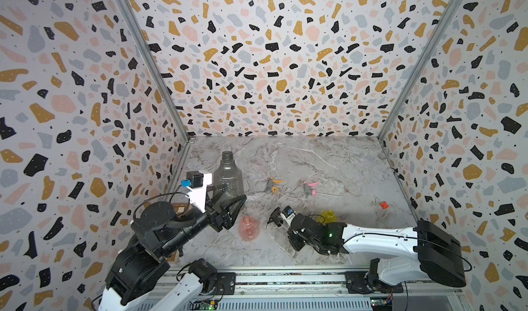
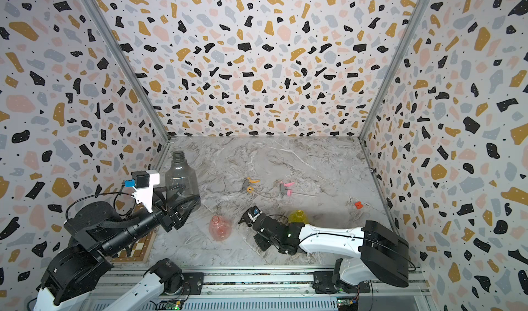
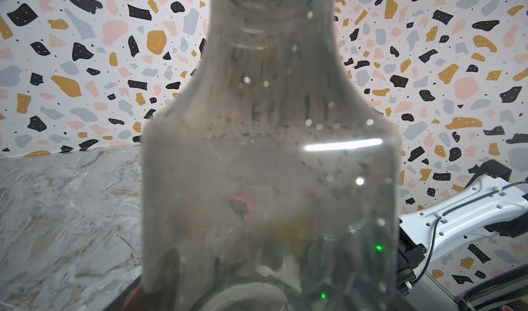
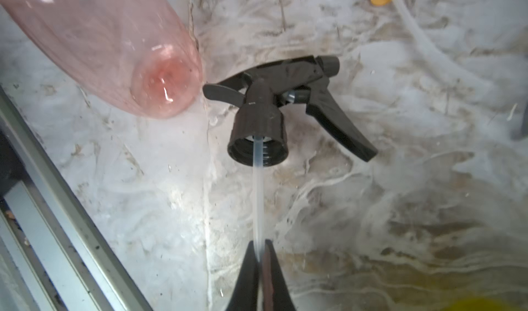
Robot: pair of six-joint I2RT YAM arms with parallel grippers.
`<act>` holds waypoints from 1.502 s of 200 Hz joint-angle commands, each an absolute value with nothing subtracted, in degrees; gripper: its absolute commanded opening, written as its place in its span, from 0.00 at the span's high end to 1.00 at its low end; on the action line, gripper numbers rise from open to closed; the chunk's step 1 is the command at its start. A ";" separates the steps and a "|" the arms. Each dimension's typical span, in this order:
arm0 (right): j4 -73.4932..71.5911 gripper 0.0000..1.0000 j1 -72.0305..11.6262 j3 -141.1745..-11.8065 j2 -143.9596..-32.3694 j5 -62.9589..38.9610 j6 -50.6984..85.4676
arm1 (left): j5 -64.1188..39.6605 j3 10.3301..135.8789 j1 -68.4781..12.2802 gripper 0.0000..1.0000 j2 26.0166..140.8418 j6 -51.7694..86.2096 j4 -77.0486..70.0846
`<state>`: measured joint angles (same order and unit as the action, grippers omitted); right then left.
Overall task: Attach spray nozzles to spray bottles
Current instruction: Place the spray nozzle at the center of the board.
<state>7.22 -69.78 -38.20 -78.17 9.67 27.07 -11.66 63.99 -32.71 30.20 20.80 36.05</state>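
Two grips: clamping grey bottle (image 1: 228,175) with left gripper (image 1: 230,203), pinching black nozzle's (image 4: 271,115) tube (image 4: 258,198) with right gripper (image 4: 258,252); risks flexing, missing neck.

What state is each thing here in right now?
grey bottle: upright, neck open, held in left fingers
black nozzle: unattached, dip tube pinched in shut right fingers
pink bottle: no nozzle
yellow bottle: no nozzle, half hidden
orange nozzle: loose on table
pink nozzle: loose on table
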 commanded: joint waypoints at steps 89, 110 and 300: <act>20.84 0.46 -69.91 -45.13 -80.75 -0.10 26.07 | -12.22 62.23 -32.87 1.00 28.97 20.56 34.72; 22.81 0.48 -68.37 -49.07 -83.09 -0.55 24.19 | -12.33 61.92 -32.87 1.00 28.74 20.71 34.72; 27.14 0.53 -64.42 -62.22 -101.18 1.87 16.79 | -12.28 60.03 -32.87 1.00 26.97 21.05 34.67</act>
